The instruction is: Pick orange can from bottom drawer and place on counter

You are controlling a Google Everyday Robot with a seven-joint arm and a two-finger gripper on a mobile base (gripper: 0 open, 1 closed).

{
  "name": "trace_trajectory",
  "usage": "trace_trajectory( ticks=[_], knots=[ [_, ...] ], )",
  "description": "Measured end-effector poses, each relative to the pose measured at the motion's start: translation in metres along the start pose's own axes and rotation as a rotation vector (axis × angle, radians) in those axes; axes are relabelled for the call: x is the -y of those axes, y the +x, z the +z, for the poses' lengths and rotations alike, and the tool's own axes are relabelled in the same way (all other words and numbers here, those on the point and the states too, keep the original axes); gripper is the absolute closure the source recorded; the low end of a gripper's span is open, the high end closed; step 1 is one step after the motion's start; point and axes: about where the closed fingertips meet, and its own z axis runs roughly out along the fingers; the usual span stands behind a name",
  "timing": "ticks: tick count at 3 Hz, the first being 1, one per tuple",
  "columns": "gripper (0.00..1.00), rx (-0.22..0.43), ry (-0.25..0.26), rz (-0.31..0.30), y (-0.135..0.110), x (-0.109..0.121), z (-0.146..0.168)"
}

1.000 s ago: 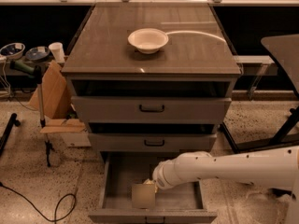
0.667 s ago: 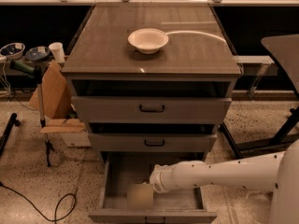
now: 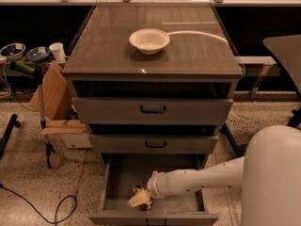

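– Lower now, that arm (image 3: 202,180)?
– Yes: since a second ago its white forearm has dropped, and the big rounded link fills the corner right of the bottom drawer (image 3: 127,173). The gripper (image 3: 139,199) has slid a little toward that drawer's front, left of its middle.
– Holding the orange can (image 3: 147,205)?
– Coppery glints sit right at the gripper's tip, inside the bottom drawer near its front wall. Whether it is clamped or free I cannot tell.
– And above the drawer?
– Two shallower drawers (image 3: 150,109), a dark gap over each, then the counter (image 3: 103,46) with a white bowl (image 3: 149,40) on it. Left of the bottom drawer and farther back, a cardboard box (image 3: 54,93) and a paper cup (image 3: 58,52)
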Motion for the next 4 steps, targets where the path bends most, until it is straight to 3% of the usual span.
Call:
trace_trajectory(
  ticks=[2,3,4],
  knots=[
    [0.00,-0.174,0.029,0.070,0.033,0.023,0.036],
    [0.00,-0.216,0.017,0.124,0.045,0.031,0.050],
    [0.00,-0.211,0.008,0.184,0.052,0.038,0.063]
  ],
)
